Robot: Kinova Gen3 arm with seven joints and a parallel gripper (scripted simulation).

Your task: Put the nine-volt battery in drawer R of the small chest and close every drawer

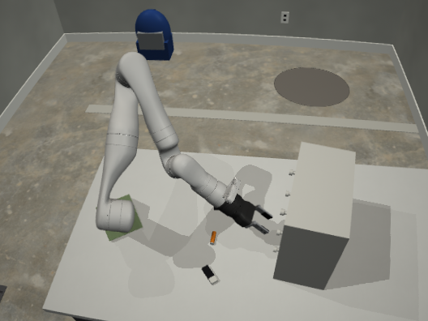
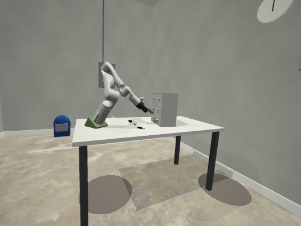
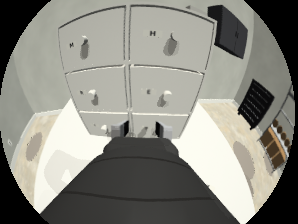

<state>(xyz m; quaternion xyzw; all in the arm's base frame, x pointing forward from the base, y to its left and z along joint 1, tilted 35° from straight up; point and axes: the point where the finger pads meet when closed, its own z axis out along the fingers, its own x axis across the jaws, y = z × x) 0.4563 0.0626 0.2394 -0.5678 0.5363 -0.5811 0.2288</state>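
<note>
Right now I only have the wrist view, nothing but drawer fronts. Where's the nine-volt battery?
Observer: The nine-volt battery lies on the table, behind the end effector, toward the table's near edge in the top view.
Operator: Anything beside it?
Observer: An orange cylindrical cell lies apart from it, nearer the arm.
Operator: Is the end effector touching the chest?
Observer: It does not seem so. In the top view, its open, empty fingers are just short of the chest front, near the knobs.
</note>
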